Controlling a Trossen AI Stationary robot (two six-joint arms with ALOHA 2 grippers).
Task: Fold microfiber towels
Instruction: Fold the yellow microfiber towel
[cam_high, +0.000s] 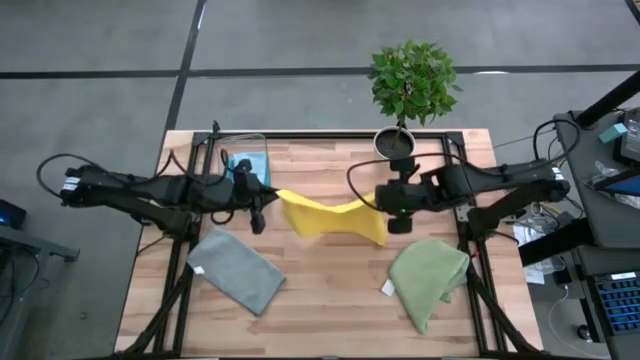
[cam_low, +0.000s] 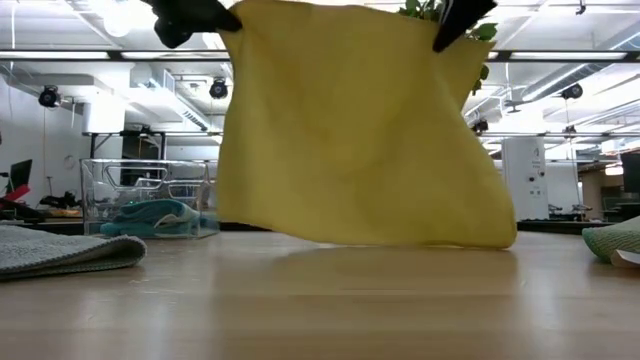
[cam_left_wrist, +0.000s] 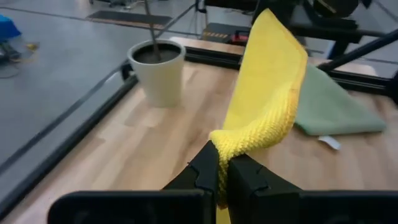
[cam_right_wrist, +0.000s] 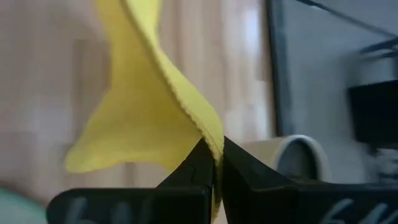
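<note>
Square yellow microfiber towel (cam_high: 335, 220) strung between both arms: left gripper (cam_high: 262, 205) and right gripper (cam_high: 398, 208) jaws each pinching a top corner. Hanging below jaws, lower edge near wooden bench (cam_high: 330, 290).

A lab or workshop: exposed ceiling ducts (cam_low: 150, 75), concrete floor (cam_high: 90, 40), equipment.

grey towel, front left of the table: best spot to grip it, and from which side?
The grey towel lies flat and slanted on the table, clear of the bin. Take one of its corners from straight above, probably the one nearest the left claw: a flat cloth offers no raised edge. Both claws are shut on the yellow towel now.
</note>
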